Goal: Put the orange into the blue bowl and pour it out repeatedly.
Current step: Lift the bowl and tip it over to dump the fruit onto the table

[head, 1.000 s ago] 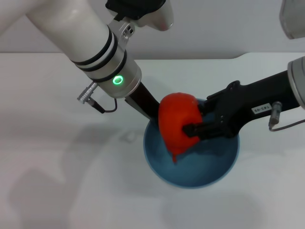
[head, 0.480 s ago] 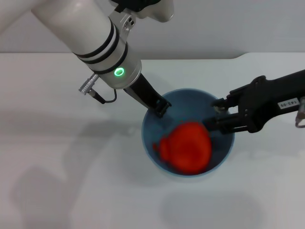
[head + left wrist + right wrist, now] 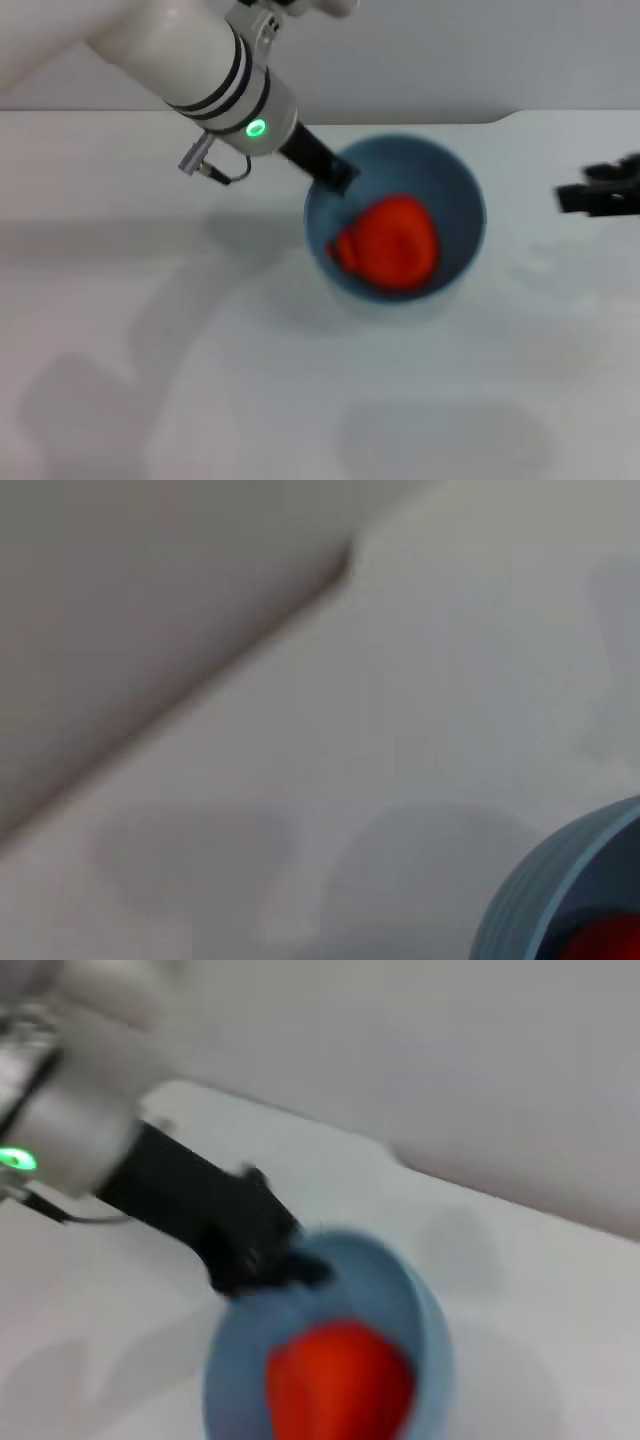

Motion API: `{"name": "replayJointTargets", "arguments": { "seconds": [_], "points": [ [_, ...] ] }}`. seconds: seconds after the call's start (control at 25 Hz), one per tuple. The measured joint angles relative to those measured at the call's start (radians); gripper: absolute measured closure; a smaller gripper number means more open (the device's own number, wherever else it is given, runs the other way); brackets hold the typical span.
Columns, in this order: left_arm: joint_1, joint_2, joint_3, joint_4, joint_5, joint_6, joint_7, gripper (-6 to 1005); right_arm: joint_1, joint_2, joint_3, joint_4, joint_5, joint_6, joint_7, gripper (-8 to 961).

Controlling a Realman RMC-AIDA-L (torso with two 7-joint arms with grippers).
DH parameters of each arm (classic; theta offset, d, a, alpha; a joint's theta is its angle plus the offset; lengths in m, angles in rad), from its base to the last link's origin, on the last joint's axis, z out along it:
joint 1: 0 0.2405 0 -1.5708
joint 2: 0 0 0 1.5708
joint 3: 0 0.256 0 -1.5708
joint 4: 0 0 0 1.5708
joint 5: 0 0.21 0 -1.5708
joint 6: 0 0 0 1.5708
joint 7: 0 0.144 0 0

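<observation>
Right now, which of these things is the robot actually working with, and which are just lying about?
In the job:
- orange, lying inside the bowl
- bowl, gripped at its rim by the left pincer
- right pincer, off to the side, holding nothing

Lying about:
- nothing loose; only the white table and the wall behind it
</observation>
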Motion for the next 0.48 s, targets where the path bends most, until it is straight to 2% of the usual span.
{"name": "replayJointTargets", "arguments": {
  "seconds": [0.04, 0.08, 0.12, 0.28, 0.48],
  "points": [
    [0.000, 0.000, 0.000, 0.000, 0.000, 0.000, 0.000, 1000, -0.013, 0.000, 0.030, 0.008, -0.009, -0.010, 0.000, 489],
    [0.021, 0.001, 0.032, 0.004, 0.039, -0.091, 0.000, 1000, -0.023, 0.000, 0.051, 0.014, -0.018, -0.018, 0.000, 489],
    [0.021, 0.001, 0.032, 0.004, 0.039, -0.091, 0.000, 1000, -0.033, 0.000, 0.074, 0.020, -0.029, -0.030, 0.000, 489],
    [0.074, 0.001, 0.117, 0.045, 0.125, -0.232, -0.005, 1000, -0.064, 0.001, 0.168, 0.055, -0.092, -0.070, -0.004, 489],
    [0.206, -0.001, 0.232, 0.172, 0.258, -0.412, -0.009, 1000, -0.084, -0.002, 0.259, 0.110, -0.121, -0.086, -0.012, 488]
  ]
}}
